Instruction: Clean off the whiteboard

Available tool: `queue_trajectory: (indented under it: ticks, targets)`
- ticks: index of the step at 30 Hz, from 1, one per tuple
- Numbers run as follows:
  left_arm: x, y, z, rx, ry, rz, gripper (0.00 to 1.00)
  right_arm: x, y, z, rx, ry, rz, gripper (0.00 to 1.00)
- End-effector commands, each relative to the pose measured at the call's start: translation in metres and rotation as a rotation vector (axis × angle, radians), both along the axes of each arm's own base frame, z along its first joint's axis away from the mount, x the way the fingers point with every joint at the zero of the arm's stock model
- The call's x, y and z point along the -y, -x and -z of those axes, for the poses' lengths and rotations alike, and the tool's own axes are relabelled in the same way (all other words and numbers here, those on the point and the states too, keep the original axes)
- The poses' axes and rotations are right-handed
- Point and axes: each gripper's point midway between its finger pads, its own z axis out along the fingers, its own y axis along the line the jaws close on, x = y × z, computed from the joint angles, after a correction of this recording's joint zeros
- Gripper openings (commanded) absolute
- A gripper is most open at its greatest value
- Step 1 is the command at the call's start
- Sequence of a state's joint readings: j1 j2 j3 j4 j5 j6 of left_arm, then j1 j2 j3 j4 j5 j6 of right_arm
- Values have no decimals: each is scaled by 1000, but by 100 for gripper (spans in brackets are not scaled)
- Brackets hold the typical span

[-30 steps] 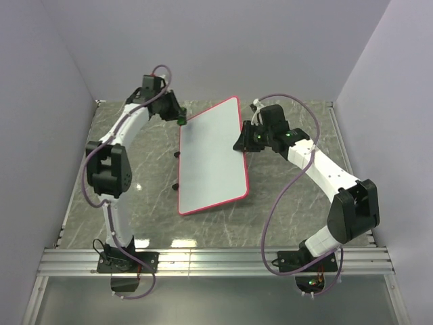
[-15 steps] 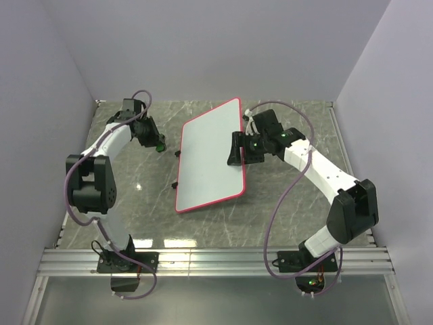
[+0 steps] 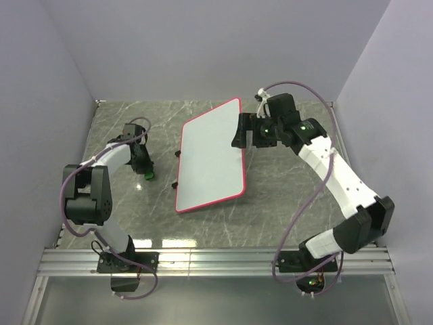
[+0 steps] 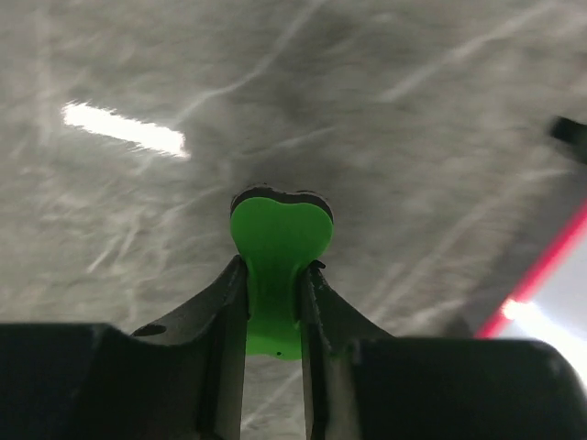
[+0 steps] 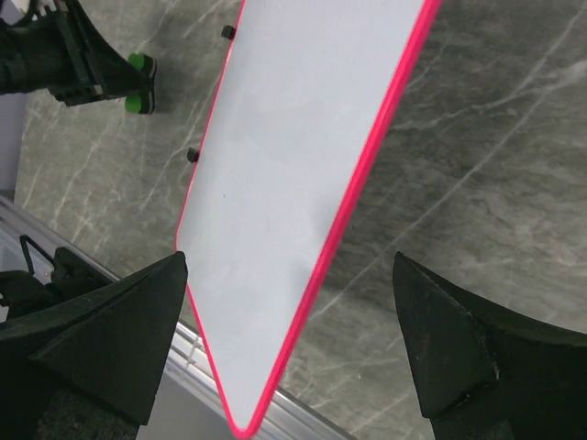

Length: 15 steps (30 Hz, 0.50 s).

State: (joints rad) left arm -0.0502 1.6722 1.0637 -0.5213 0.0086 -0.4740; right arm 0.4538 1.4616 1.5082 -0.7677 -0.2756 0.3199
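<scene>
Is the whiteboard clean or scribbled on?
Clean. The whiteboard shows a plain white face in both the top and right wrist views, with no marks visible.

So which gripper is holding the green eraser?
The left gripper: it is shut on the green eraser, over the table left of the whiteboard. The right gripper is open and empty.

"Where does your left arm sit?"

"It rises from its base to an elbow pushed out left, and the forearm runs away from the base. The wrist curls back, so my left end effector points toward the near side. Its fingers are clamped on a small green eraser."

"And the right?"

"Elbow far out right, forearm running up and left. My right end effector faces left, its fingers spread wide."
</scene>
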Motion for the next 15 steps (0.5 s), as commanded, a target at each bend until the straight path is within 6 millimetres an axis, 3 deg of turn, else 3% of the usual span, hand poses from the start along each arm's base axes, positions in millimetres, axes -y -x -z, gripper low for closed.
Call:
queue_trajectory:
  ticks: [1, 2, 3, 4, 6, 8, 10, 11, 12, 15]
  targets:
    - [-27, 3, -8, 33, -125, -103, 27, 20, 24, -29, 80, -16, 28, 100]
    - [-27, 5, -7, 30, -124, -111, 37, 23, 30, -21, 65, -12, 34, 100]
    - [-25, 5, -8, 31, -115, -109, 49, 27, 38, -27, 84, -30, 41, 100]
    - [-25, 6, -9, 28, -114, -110, 79, 30, 44, -17, 66, -26, 46, 100]
    - [-25, 6, -15, 37, -111, -113, 99, 34, 57, -23, 88, -59, 54, 100]
    - [-25, 8, -23, 39, -113, -112, 100, 38, 68, -13, 77, -64, 60, 100]
    - [-25, 5, -36, 59, -112, -117, 99, 44, 80, -20, 104, -90, 68, 100]
    - [-25, 9, -44, 59, -112, -119, 99, 46, 86, -12, 93, -90, 73, 100]
    - [-25, 6, -55, 76, -107, -124, 99, 49, 94, -19, 120, -112, 77, 100]
    - [-16, 7, -86, 115, -81, -109, 99, 56, 110, -16, 133, -146, 93, 100]
